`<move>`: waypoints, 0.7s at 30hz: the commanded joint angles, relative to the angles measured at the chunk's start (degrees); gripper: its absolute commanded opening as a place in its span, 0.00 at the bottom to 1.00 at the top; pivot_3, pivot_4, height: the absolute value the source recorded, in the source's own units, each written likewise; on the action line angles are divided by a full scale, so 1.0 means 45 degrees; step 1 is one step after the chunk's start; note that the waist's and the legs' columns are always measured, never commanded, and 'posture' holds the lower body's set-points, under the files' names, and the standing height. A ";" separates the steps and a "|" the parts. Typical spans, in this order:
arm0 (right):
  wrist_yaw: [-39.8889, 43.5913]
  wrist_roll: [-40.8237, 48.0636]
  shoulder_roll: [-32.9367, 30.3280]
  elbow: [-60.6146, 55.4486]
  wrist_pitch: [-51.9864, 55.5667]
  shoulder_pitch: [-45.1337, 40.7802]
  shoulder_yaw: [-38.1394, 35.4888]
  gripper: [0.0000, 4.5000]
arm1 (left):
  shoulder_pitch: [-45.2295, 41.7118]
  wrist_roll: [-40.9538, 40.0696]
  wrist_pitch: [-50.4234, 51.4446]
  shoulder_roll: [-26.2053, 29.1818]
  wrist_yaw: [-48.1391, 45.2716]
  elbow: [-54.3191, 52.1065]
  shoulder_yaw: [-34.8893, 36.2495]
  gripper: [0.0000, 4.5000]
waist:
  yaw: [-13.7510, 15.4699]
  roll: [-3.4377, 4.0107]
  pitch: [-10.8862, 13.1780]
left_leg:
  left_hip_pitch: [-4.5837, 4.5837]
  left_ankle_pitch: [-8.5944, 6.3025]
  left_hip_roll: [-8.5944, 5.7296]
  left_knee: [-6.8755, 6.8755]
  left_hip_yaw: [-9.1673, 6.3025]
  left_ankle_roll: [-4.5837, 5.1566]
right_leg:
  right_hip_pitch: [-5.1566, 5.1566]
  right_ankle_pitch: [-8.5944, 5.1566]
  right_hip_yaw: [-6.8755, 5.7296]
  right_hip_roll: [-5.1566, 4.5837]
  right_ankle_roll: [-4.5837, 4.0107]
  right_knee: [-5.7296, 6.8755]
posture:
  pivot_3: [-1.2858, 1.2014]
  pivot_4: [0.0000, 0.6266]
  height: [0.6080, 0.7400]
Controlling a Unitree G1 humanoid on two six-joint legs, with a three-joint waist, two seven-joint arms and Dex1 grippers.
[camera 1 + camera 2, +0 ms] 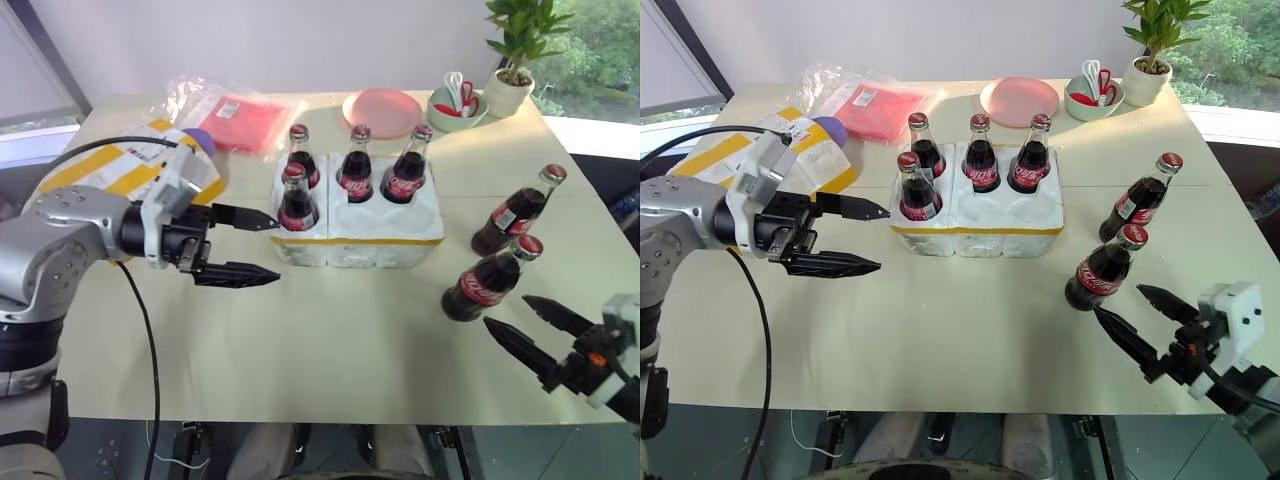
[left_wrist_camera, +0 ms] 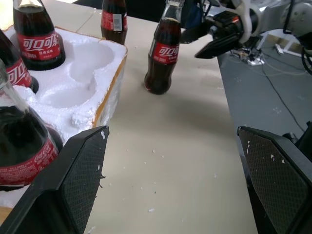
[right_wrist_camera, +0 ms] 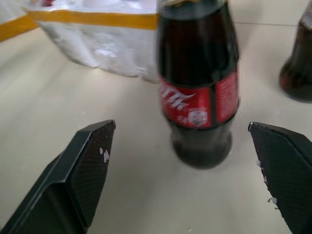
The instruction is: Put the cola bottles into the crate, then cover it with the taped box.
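**Four bottles seated, two loose on the table; both grippers wide and empty**

Head views: the crate (image 1: pixel 358 232) sits mid-table, its long axis running left to right, yellow tape band along its near face. Three cola bottles fill the back row (image 1: pixel 359 165), and a fourth (image 1: pixel 296 200) stands in the front left slot. The two remaining front slots are vacant. All four stand upright, caps up.

Two loose bottles stand upright on the table to the right of the crate: the nearer one (image 1: pixel 487 279) and the farther one (image 1: pixel 520 210), apart from each other and from the crate.

The taped box (image 1: pixel 120 165) lies at the table's left rear, behind the left arm, label side up.

The left gripper (image 1: pixel 257 247) hovers just left of the crate, fingers spread wide, nothing between them, pointing toward the crate's left end. The right gripper (image 1: pixel 522 320) sits low near the table's front right edge, fingers wide apart, empty, pointing at the nearer loose bottle.

The right wrist view adds that this bottle (image 3: pixel 199 87) stands ahead of the spread fingers, untouched. The left wrist view shows the vacant slots (image 2: pixel 80 73) and foam crumbs on the tabletop.

Open table lies in front of the crate. A pink plate (image 1: pixel 381 110), a bowl (image 1: pixel 456 105) and a potted plant (image 1: pixel 512 60) line the rear edge.
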 commanded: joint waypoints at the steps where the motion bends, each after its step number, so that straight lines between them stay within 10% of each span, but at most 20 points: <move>1: -0.0437 -0.0565 -0.0089 0.0492 -0.0742 -0.0344 0.0710 1.00 | -0.0050 -0.0112 -0.0125 0.0075 0.0068 -0.0352 0.0011 0.98 | 0.0009 0.0001 0.0000 | 0.0000 0.0002 0.0000 0.0000 -0.0001 -0.0003 | 0.0000 0.0000 -0.0001 0.0002 0.0000 0.0001 | 0.52 0.24 1.00; 17: -0.1058 -0.0867 -0.0358 0.2942 -0.1548 -0.2911 0.2978 1.00 | -0.0182 -0.0348 -0.0160 -0.0012 0.0475 -0.0444 -0.0035 0.98 | 0.0018 0.0000 0.0001 | 0.0000 0.0008 -0.0001 -0.0012 -0.0014 -0.0005 | -0.0004 0.0001 -0.0003 0.0012 0.0000 0.0003 | 0.52 0.24 1.00; 21: -0.0966 -0.0301 -0.0340 0.2991 -0.1576 -0.3202 0.2820 0.69 | -0.0183 -0.0255 -0.0281 -0.0024 0.0526 -0.0346 -0.0050 1.00 | 0.0015 0.0000 0.0001 | -0.0001 0.0008 -0.0004 -0.0012 -0.0014 -0.0005 | -0.0004 0.0001 -0.0002 0.0012 0.0002 0.0000 | 0.52 0.24 1.00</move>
